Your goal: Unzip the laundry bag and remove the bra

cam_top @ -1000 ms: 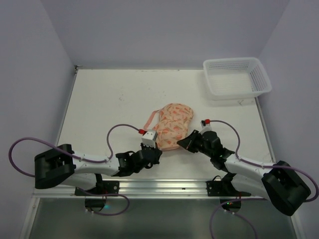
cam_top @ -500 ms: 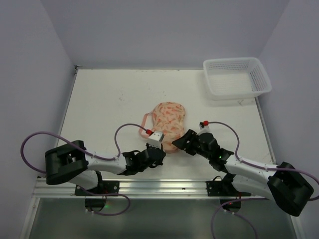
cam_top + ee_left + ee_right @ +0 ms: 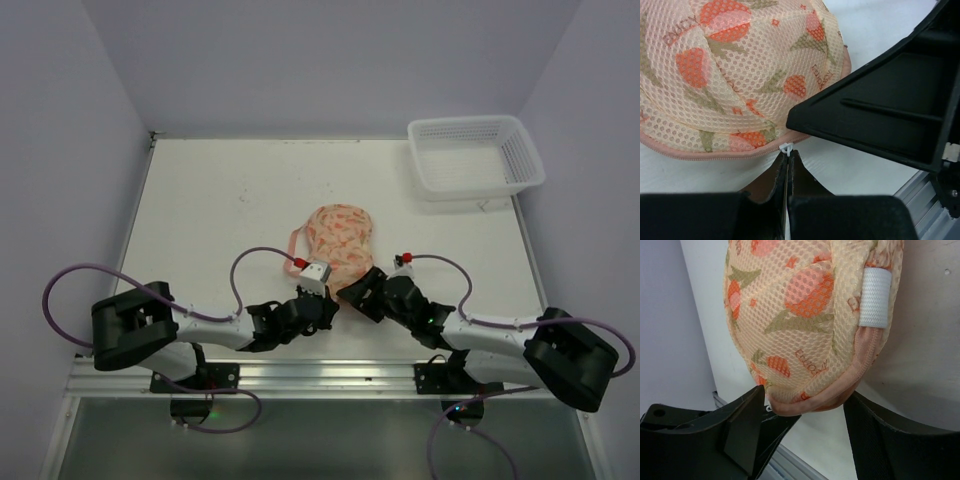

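though left gripper [image 3: 786, 156] as before, right gripper [image 3: 805, 401] now agape around laundry bag [image 3: 800, 315]

My 2 arms on the rig: the left arm [image 3: 200, 325] and right arm [image 3: 490, 330] wear white link shells between bulky black joint housings, each trailing a looping purple cable [image 3: 80, 268] capped by a red plug [image 3: 299, 264]; matte black wedge-shaped fingers [image 3: 802, 182], a pale camera box [image 3: 318, 272] at the left wrist
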Controlling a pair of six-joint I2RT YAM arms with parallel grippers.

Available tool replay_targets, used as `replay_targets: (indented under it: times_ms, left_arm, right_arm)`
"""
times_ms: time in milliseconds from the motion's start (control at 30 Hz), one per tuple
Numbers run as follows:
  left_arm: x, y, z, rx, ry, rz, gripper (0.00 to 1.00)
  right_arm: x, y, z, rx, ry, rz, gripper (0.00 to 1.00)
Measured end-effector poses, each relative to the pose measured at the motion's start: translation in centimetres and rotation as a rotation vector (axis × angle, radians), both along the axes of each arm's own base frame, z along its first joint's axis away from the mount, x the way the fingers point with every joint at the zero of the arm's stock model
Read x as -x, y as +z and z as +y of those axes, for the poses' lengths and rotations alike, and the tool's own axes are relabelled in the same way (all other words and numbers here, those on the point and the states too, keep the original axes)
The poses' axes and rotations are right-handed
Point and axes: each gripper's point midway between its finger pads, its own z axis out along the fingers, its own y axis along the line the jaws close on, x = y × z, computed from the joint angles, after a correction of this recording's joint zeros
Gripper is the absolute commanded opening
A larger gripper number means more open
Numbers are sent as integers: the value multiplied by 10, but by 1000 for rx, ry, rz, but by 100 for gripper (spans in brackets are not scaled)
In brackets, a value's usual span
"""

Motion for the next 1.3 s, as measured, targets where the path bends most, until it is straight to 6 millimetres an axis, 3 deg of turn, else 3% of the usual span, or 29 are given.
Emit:
replay_targets:
  times_ms: [100,300,333,633,867,1300]
  left_arm:
    - [0,2,-3,14,-5,-3,0]
    - [1,3,-5,21,-8,-4,0]
    - [1,3,-4,19,-6,-4,0]
    - [0,15,0,50,6,-17,0]
    - [-8,27,16,70,35,-42,0]
    - [-14,24,28,22,40,-45,0]
  right_arm:
    - [-1,-6,2,7,-16,17,62]
    - [-7,-4,3,-4,-52,16,18]
    - [-8,-2,3,-12,-59,10,1]
    - [-10,27,-7,-14,-24,-142,0]
    - [-18,30,-23,12,57,-203,0]
    - [-18,46,-47,29,97,-272,0]
